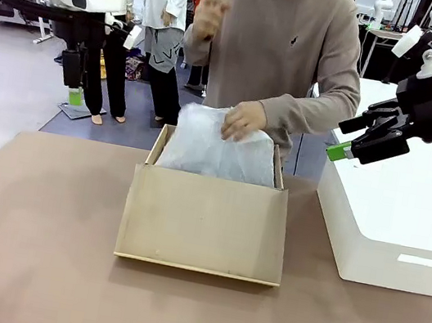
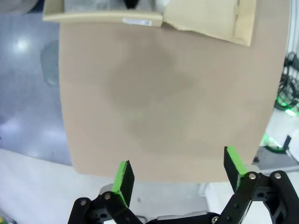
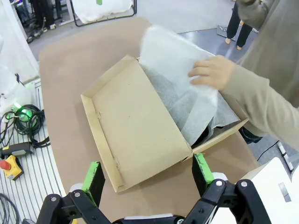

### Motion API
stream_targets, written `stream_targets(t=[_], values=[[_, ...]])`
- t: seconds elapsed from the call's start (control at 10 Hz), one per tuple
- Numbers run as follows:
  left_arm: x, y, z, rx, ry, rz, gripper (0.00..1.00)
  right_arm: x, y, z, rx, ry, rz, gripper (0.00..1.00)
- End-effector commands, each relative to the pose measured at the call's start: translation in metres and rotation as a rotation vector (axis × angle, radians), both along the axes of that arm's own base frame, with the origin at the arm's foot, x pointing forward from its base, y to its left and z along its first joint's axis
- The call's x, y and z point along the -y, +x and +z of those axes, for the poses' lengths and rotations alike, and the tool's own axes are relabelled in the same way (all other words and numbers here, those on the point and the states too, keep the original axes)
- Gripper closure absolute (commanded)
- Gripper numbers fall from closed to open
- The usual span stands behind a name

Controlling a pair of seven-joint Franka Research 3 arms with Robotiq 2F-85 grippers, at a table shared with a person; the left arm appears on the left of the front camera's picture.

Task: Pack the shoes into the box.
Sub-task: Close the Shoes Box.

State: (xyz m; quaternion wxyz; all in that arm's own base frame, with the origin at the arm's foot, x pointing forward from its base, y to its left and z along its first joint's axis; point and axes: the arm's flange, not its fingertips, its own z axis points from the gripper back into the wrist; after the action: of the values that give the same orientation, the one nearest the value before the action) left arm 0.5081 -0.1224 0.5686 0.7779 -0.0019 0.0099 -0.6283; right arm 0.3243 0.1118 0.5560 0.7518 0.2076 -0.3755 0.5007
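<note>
Our left gripper [image 2: 177, 168] hangs wide open, nothing in it, high off the table [image 2: 163, 102]. Our right gripper [image 3: 148, 170] gapes just as wide and just as empty, up by the white box [image 1: 387, 231]. Out in the middle sits the box [image 1: 203, 226], flap lid folded down toward us. The person's hand [image 1: 243, 120] is on the tissue paper [image 1: 218, 149] heaped inside. A dark sliver [image 3: 205, 134] peeks from under the paper; whether it's the shoes, we cannot tell.
</note>
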Motion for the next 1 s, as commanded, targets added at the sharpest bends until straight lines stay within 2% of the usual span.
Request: stream_targets(t=[0.0,0.2,0.3,0.4,0.8,0.9], values=[[0.000,-0.014,-0.008,0.013,-0.062,-0.099,0.00,0.000,0.004,-0.001,0.014,0.018,0.024,0.00],[0.006,-0.021,-0.007,0.003,-0.150,-0.166,0.00,0.000,0.004,-0.001,0.014,0.018,0.024,0.00],[0.012,-0.021,-0.001,-0.014,-0.153,-0.089,0.00,0.000,0.004,-0.001,0.014,0.018,0.024,0.00],[0.014,-0.011,-0.002,0.007,-0.086,-0.132,0.00,0.000,0.004,-0.001,0.014,0.018,0.024,0.00],[0.016,-0.012,-0.003,-0.002,-0.105,-0.131,0.00,0.000,0.004,-0.001,0.014,0.018,0.024,0.00],[0.022,-0.012,-0.008,-0.029,-0.037,-0.088,0.19,0.000,0.004,-0.001,0.014,0.018,0.024,0.00]])
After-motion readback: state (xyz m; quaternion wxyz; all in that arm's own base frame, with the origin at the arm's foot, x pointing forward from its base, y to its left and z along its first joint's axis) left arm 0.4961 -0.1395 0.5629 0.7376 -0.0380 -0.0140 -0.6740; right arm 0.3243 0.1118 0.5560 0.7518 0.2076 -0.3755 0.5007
